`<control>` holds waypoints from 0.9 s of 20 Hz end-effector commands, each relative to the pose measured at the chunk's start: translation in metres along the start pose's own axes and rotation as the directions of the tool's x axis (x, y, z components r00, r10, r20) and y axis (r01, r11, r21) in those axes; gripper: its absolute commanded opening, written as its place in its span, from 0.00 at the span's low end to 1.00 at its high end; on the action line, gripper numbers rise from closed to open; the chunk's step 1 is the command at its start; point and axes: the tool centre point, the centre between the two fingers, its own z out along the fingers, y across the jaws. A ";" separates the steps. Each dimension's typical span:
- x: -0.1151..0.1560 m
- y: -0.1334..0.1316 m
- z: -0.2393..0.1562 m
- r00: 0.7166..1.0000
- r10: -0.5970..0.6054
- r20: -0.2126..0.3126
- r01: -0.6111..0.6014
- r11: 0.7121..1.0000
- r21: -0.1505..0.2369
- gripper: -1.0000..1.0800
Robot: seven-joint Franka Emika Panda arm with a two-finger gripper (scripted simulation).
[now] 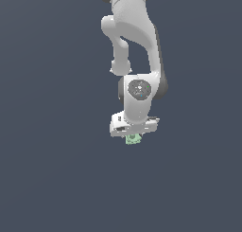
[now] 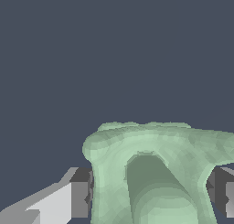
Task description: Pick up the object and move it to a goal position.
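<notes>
Object (image 1: 133, 139) is a small, pale green, lumpy thing. It hangs just under the white gripper (image 1: 133, 135), a little below the middle of the exterior view, with only plain dark gray all around it. From the gripper it sits at about 6 o'clock.

Only its lower part peeks out there. The rest is hidden behind the gripper's wide white body, so its full shape is hard to tell. It looks narrower than the gripper. Which way it points, or where its long side runs, cannot be told from so small a bit.

In the wrist view the object (image 2: 157, 173) is very big and close. It has a bumpy rim and a deep hollow in the middle. Its lower part is cut off by the edge of the picture.

Two dark gray fingers (image 2: 81, 198) press against it, one on each side. The gripper (image 2: 153, 195) is closed tight on the object and has hold of it.

The white arm (image 1: 134, 46) reaches down from 12 o'clock.
</notes>
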 end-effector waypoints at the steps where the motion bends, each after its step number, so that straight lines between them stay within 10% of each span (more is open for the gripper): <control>1: -0.003 -0.005 -0.020 1.000 0.000 -0.001 0.000 1.000 0.000 0.00; 18: -0.034 -0.057 -0.214 1.000 -0.001 -0.001 0.001 1.000 -0.001 0.00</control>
